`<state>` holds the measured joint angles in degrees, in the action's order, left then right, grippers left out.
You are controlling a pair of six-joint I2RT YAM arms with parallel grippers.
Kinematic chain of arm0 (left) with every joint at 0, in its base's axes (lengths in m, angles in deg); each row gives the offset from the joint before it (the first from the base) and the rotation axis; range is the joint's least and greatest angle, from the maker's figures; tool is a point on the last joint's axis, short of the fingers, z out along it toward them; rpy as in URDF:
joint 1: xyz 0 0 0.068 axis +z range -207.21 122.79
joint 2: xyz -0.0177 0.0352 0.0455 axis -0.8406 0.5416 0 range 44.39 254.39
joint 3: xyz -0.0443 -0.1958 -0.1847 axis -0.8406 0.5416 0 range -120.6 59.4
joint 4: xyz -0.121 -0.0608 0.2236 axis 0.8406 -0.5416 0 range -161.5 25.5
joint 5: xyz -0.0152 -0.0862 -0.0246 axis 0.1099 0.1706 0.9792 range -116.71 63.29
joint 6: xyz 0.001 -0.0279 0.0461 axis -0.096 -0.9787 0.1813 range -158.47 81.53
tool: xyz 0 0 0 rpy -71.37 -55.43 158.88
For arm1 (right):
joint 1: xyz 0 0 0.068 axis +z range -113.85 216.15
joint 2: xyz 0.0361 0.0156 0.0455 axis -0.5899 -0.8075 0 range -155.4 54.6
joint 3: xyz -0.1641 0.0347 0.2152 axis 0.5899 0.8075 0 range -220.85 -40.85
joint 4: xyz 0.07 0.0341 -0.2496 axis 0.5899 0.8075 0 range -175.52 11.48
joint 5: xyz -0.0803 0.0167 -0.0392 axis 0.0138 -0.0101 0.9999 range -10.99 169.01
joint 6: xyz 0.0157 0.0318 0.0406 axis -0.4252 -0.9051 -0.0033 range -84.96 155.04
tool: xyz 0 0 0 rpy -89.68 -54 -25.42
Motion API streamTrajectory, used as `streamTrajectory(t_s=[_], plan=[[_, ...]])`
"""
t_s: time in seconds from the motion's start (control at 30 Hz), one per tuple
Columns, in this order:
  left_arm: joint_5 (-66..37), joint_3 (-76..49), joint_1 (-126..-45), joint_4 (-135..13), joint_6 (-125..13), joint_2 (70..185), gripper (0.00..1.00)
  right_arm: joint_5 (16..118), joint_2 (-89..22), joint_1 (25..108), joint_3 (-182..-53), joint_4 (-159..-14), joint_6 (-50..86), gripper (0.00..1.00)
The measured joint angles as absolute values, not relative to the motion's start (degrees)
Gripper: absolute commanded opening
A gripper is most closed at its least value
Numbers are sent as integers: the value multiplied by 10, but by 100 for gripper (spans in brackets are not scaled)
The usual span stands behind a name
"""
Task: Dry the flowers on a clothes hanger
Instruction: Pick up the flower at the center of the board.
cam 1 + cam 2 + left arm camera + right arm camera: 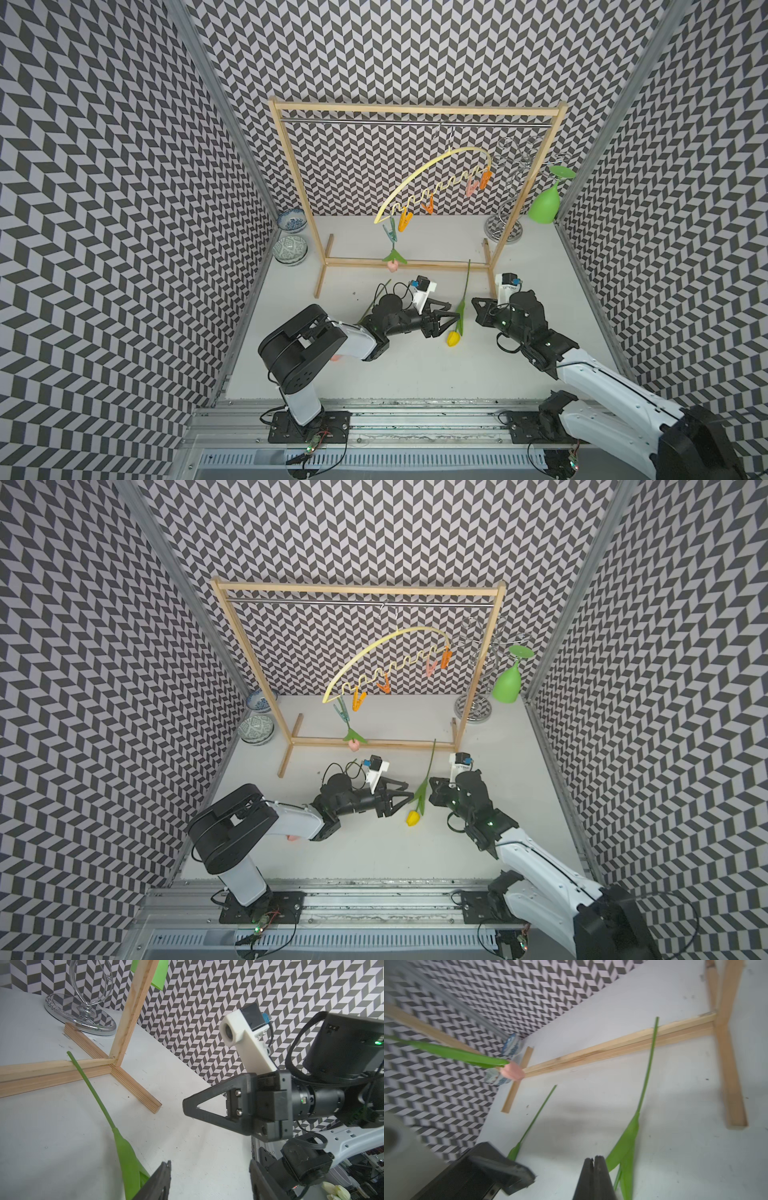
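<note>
left gripper, fingers parted beside the yellow tulip's leaf, may close on air and nudge it away; right gripper is pinched shut, empty.

Three tulips, five clothespins, two bowls; one hanger, rack, stand, goblet each

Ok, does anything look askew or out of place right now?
The pale yellow arched plastic hanger hangs steeply tilted from the metal rail, its low end carrying the one clipped pink tulip. The yellow tulip lies on the table, its stem end resting across the wooden rack's base bar.
</note>
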<state>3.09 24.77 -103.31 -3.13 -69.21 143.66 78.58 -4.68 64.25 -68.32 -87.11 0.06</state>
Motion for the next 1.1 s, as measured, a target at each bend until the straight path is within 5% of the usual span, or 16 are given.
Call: streamTrajectory(t_s=[0.03, 0.2, 0.37, 0.63, 0.93, 1.03, 1.1], plan=[[26, 243, -1033, -38, -692, 1437, 63, 802, -68, 642, -698, -862, -1, 1], [-24, 218, -1033, -108, -698, 1428, 63, 841, -226, 635, -802, -833, -4, 48], [-94, 242, -1033, -169, -698, 1368, 63, 831, -380, 621, -884, -830, 2, 56], [-140, 299, -1033, -180, -692, 1311, 62, 824, -435, 618, -894, -843, 2, 33], [-136, 335, -1037, -199, -715, 1200, 61, 840, -444, 615, -895, -878, 18, 29], [-143, 350, -1041, -207, -724, 1149, 60, 846, -451, 614, -895, -885, 26, 4], [-153, 359, -1041, -234, -729, 1111, 59, 847, -452, 614, -896, -885, 30, 0]])
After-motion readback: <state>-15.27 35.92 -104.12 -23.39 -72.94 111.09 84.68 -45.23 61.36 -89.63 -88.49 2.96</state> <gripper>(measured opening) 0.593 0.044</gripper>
